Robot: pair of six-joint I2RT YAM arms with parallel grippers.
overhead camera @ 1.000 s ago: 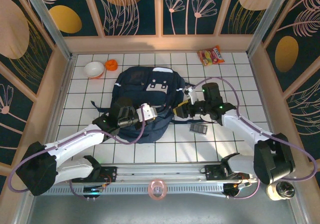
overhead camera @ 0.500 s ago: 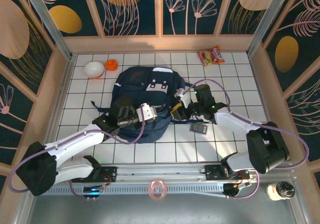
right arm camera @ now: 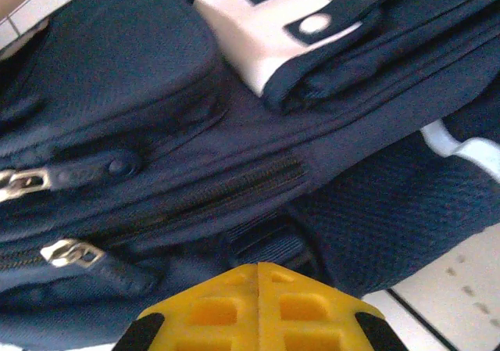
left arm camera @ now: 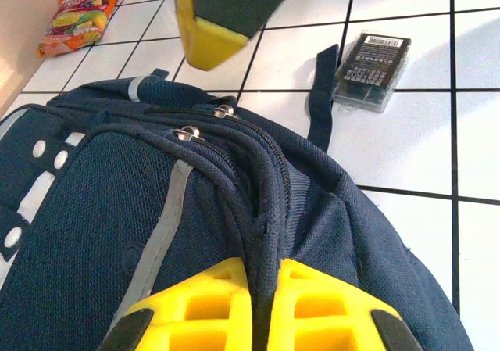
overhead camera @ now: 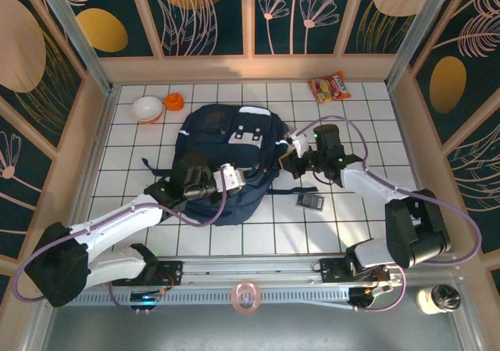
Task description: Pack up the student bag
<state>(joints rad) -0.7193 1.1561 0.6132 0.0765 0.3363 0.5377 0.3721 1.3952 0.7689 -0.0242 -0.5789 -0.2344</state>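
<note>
Now that the right gripper (right arm camera: 258, 273) has gone from half-spread a second ago to fully closed, and has shifted a little up the right flank of the large navy-blue fabric student bag (overhead camera: 219, 132), both arms are committed to it. The bag lies flat in the middle of the white tiled table (overhead camera: 367, 116). In the right wrist view the yellow fingers meet flush just below a webbing loop; I cannot tell whether any cloth is caught between them. The left gripper (left arm camera: 262, 288) is clamped hard on a raised seam of the bag's near end, unchanged over that second. The metal zip pulls (right arm camera: 66, 253) sit at the ends of closed zippers, so I judge that packing has not begun and that this grab is meant to brace or open the bag. A small dark plastic case with a barcode label (overhead camera: 311, 201) lies just beside the bag's right corner, near the right arm's path. A bright crinkled snack packet (overhead camera: 330, 87) rests by the wooden back wall (overhead camera: 250, 69), with bare tiles between it and the bag. A white bowl (overhead camera: 147, 109) and a small orange object (overhead camera: 173, 101) crowd the far left, and a loose dark strap (overhead camera: 152, 166) trails left.
</note>
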